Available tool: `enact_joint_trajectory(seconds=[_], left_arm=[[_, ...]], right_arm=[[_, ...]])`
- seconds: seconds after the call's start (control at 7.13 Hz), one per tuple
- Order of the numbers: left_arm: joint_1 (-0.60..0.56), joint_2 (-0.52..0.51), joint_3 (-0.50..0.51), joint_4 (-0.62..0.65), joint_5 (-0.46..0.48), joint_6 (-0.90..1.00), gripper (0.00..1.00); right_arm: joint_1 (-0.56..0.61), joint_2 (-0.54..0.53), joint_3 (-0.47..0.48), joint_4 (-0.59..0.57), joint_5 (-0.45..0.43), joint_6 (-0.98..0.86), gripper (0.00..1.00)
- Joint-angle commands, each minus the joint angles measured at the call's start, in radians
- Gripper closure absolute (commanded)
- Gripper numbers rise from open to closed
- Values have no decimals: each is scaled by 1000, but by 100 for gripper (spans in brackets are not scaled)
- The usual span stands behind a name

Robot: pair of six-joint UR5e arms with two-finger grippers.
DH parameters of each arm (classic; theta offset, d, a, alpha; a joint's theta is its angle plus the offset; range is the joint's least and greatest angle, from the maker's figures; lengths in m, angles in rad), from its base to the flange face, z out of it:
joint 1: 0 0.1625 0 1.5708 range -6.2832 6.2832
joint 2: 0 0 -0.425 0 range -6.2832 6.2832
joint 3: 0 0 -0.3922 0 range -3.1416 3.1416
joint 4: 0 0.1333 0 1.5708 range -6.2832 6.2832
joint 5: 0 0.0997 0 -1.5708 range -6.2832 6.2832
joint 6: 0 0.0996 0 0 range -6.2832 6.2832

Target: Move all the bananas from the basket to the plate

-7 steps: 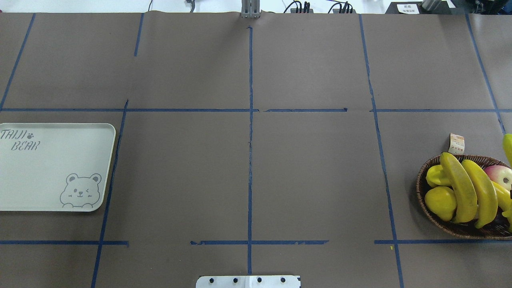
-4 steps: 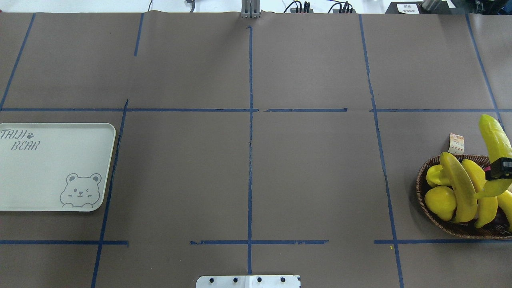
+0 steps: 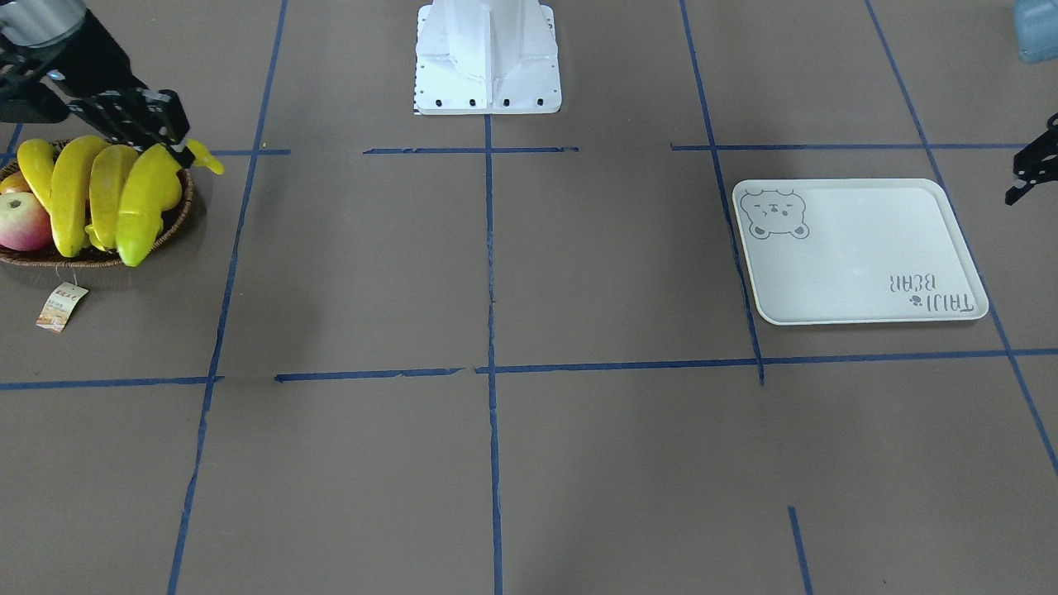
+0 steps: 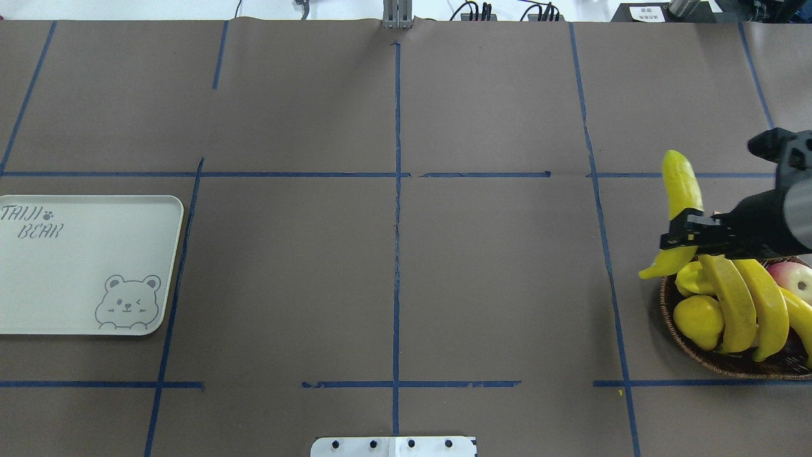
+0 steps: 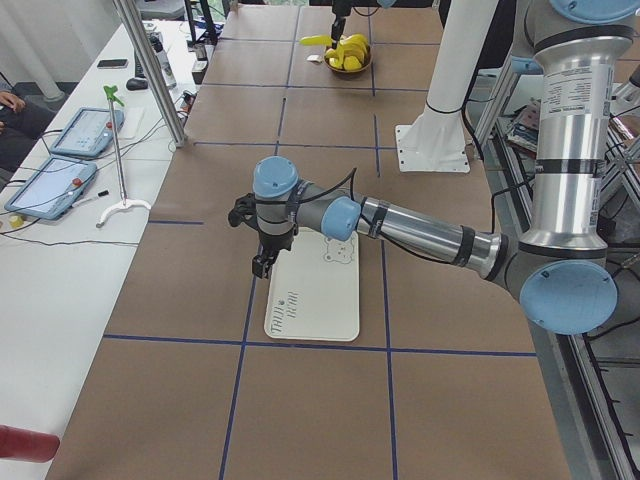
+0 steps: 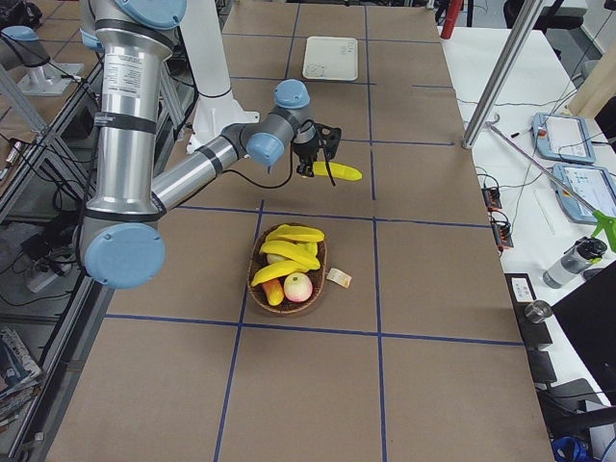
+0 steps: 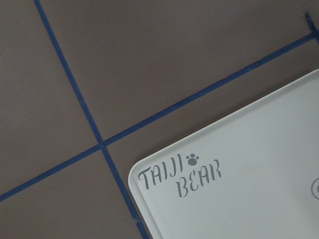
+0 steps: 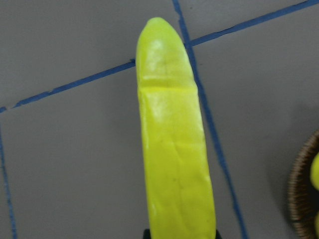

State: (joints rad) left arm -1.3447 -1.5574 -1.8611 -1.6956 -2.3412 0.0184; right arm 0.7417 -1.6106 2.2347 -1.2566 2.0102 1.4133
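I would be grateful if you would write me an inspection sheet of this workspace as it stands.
Surface: table covered in brown paper, with a blue tape grid.
Job's things: held banana in the air beside the basket; three bananas lie inside it; plate bare.
Clutter: apple and lemon in the basket; paper tag on the table.
Grippers: right end effector shut on the held banana; left end effector hovers by the plate's lettered corner, opening unclear.
Cables: black cables at the far table edge.
Surroundings: tablets on a side table.
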Motion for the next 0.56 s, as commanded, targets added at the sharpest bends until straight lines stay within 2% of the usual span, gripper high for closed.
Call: enact_joint_trajectory(seconds=[0.0,0.14,0.28,0.42], left_arm=[[156,-59,23,-186,-12,-338,0],[236,-114,26,-255,-12,-453,0],[306,-168,10,-294,-12,-636,0],[391,-250,8,-321,-12,-784,0]], right_arm=[[-140,235,-119,19,-105,177,86],[-172,300,-162,38,-131,176,84],[-194,329,-225,140,-146,203,82],[-226,331,-303,321,-177,219,81]])
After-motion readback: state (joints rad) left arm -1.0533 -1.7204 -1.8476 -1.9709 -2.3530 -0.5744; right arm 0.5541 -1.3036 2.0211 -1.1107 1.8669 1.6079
